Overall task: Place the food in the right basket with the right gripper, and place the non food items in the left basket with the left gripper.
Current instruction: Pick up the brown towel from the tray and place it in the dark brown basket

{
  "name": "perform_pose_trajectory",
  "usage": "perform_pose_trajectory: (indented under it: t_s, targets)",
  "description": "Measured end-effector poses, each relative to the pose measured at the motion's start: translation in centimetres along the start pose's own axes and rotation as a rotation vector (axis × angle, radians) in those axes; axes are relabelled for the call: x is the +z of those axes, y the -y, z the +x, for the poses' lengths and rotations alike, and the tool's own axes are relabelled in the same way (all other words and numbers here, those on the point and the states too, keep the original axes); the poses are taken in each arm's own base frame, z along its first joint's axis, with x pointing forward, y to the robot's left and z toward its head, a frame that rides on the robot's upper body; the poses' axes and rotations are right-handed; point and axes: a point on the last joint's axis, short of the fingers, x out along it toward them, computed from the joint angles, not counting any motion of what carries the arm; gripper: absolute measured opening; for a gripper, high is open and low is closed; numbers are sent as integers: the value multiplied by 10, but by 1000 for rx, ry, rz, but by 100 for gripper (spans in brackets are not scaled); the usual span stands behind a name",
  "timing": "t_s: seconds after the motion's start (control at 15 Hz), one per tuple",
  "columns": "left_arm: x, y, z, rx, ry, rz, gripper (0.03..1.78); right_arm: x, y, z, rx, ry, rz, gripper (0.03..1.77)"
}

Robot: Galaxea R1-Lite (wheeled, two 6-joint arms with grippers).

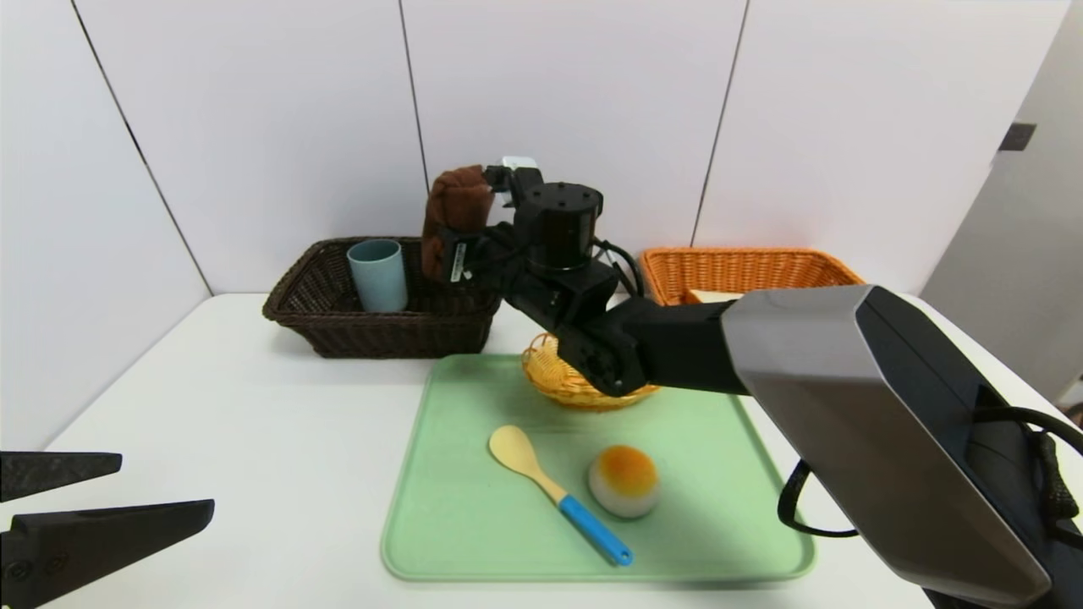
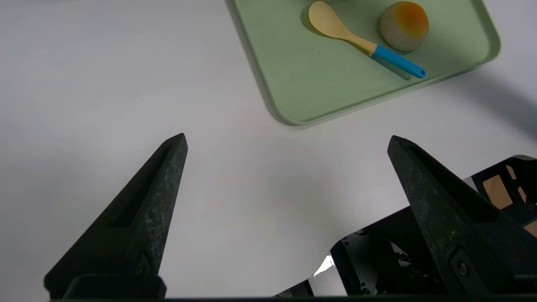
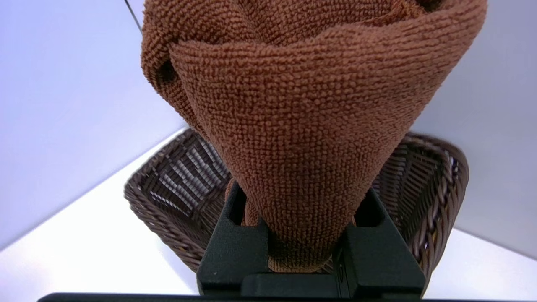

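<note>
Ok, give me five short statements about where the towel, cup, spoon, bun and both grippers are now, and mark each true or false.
1. The right gripper is shut on the brown towel. True.
2. The grey-blue cup stands on the green tray. False: it stands in the dark brown basket.
3. The spoon and the bun lie on the tray. True.
4. The left gripper holds the spoon. False: it is open and empty, over the bare table.
5. The towel lies in the orange basket. False: it is held above the dark basket.

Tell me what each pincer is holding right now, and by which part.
The right pincer grips the brown towel by its lower end, above the dark basket. The left pincer is open and empty.
</note>
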Motion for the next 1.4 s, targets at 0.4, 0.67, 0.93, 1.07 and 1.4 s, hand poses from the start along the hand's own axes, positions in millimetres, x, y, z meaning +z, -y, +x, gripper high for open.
perform_pose_trajectory:
  t_s: [0.4,0.67,0.93,1.07,1.4]
  targets:
    - [-1,0,0,0,-4,6,169,-19,6,4,1,-36,-2,41]
    - [-1,0,0,-1,-4,7,169,-22,2,5,21,-33,-10,87]
    - [-2,-1,-1,0,-3,8,169,-22,-1,5,29,-30,-8,121]
    - [-3,-1,-2,-4,-3,8,169,-21,-1,5,29,-28,-7,132]
    - [-7,-1,-6,-22,-1,8,169,-22,-5,4,40,-33,-7,150]
